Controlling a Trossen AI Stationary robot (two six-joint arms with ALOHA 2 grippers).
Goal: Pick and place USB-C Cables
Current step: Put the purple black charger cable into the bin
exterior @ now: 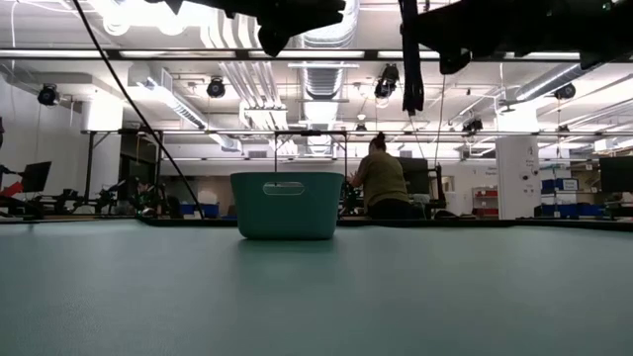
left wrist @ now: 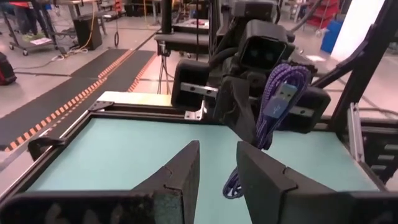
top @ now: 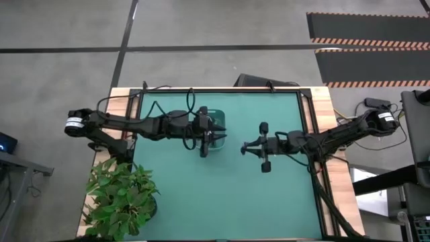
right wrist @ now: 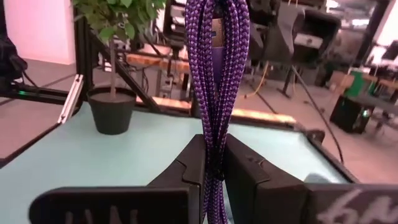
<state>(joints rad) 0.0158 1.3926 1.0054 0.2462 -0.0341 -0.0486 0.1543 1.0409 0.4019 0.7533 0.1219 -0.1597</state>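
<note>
The right gripper (top: pixel 246 147) hovers above the middle of the green table (top: pixel 222 195), raised clear of the surface. Its 2 fingers (right wrist: pixel 245 171) are closed on a purple cable (right wrist: pixel 217 74), pinching the braided bundle between them. In the right wrist view the bundle runs as a tight loop of several strands through the narrow gap between the fingers. In the left wrist view the same cable (left wrist: pixel 277 102) hangs from the right gripper (left wrist: pixel 249 115), with a silver-tipped connector showing near the upper end of the loop and the lower end dangling free above the table.

The left gripper (top: pixel 216 133) hangs over the teal bin (top: pixel 216 114), which stands on the table on the left arm's side of centre. Its fingers (left wrist: pixel 181 171) stand apart with a clear gap between them and hold nothing. The 2 grippers face each other and are near but apart.

In the low view the bin (exterior: pixel 286 205) sits upright on the table with a handle slot in its near wall. Its contents cannot be seen. Both arms appear there only as dark shapes along the upper edge.

A potted plant (top: pixel 121 195) stands at the table corner on the left arm's side. A person (exterior: pixel 381 180) sits in the room beyond the table, back turned.
</note>
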